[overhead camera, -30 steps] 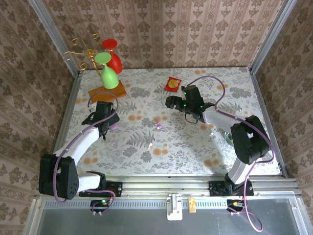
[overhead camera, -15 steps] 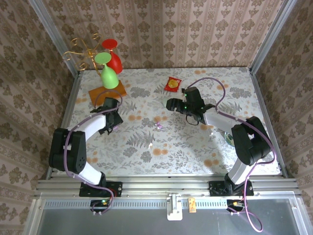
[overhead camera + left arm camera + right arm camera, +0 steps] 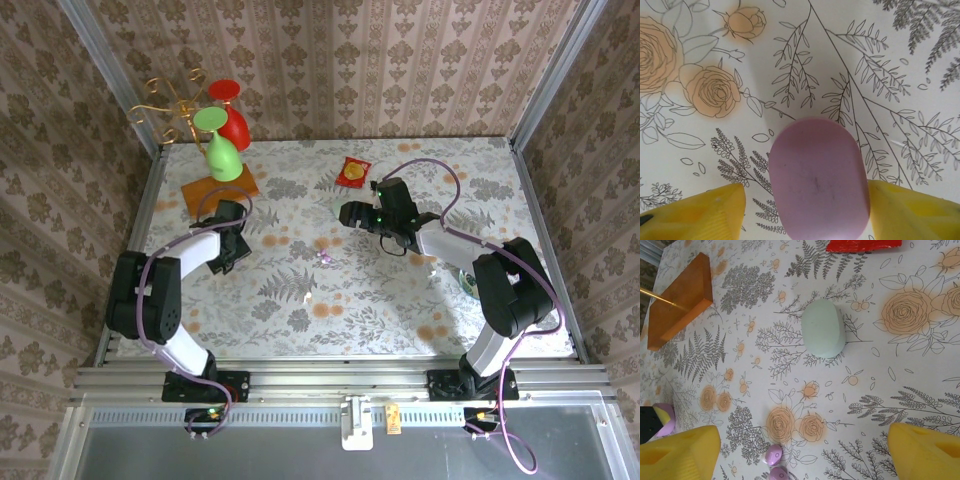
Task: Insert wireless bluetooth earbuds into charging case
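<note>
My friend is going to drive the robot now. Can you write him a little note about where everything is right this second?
Left gripper: open, straddling the purple case on the table, not clamped on it.
Right gripper: open, above the table, holding nothing.
Green case: lies ahead of the right gripper. Both cases look shut.
Two lilac earbuds: loose on the table, between the right gripper's fingers.
Done: no bud is in a case yet.
Left: open a case, pick up the buds, seat them inside.

Overhead camera wide; wrist cameras near table (image 3: 400,300).
</note>
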